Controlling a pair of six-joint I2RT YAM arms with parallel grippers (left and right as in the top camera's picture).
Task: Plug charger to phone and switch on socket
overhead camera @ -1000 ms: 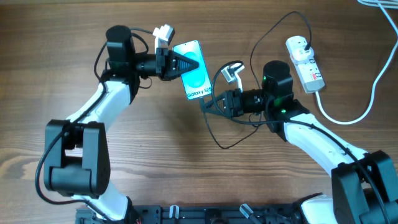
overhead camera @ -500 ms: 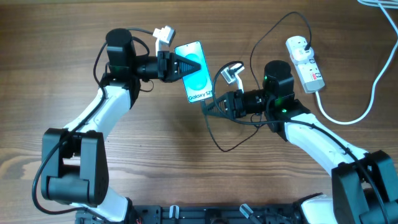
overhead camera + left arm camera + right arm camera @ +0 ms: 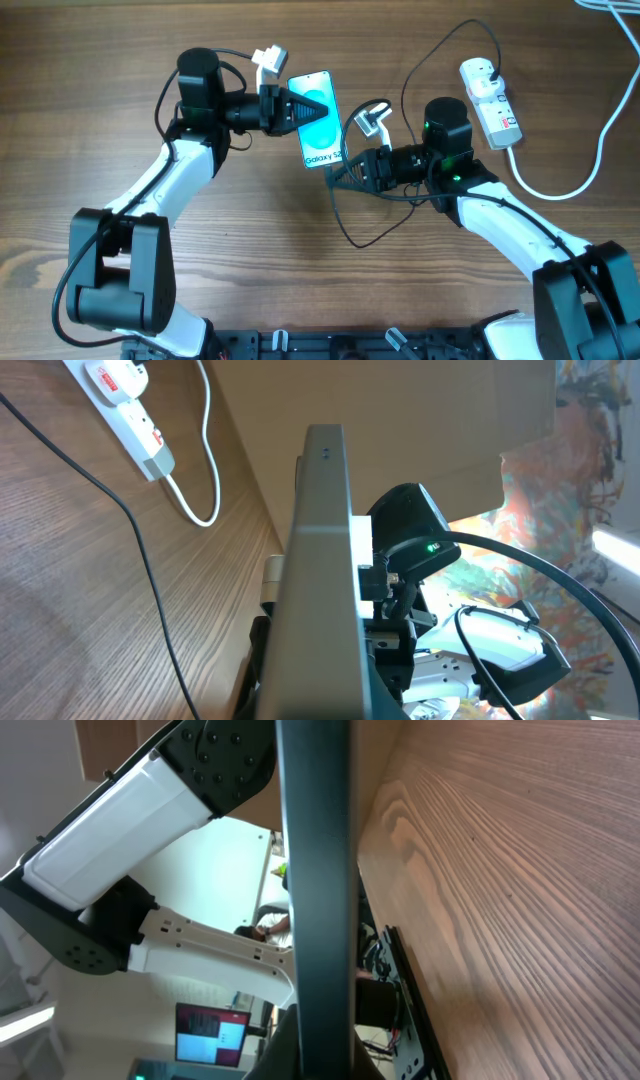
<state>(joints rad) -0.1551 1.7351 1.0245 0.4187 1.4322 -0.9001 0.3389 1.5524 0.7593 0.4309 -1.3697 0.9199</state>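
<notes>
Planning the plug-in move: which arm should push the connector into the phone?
Right. The right gripper sits at the lower end of the phone, where the charger cable ends, apparently pinched. The left gripper is clamped on the phone, steadying it.

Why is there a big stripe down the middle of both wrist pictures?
Left wrist: the phone stands edge-on right by the lens, so it looks big and soft. Right wrist: a dark, blurred bar, probably the phone too. Overhead: sharp and evenly lit.
</notes>
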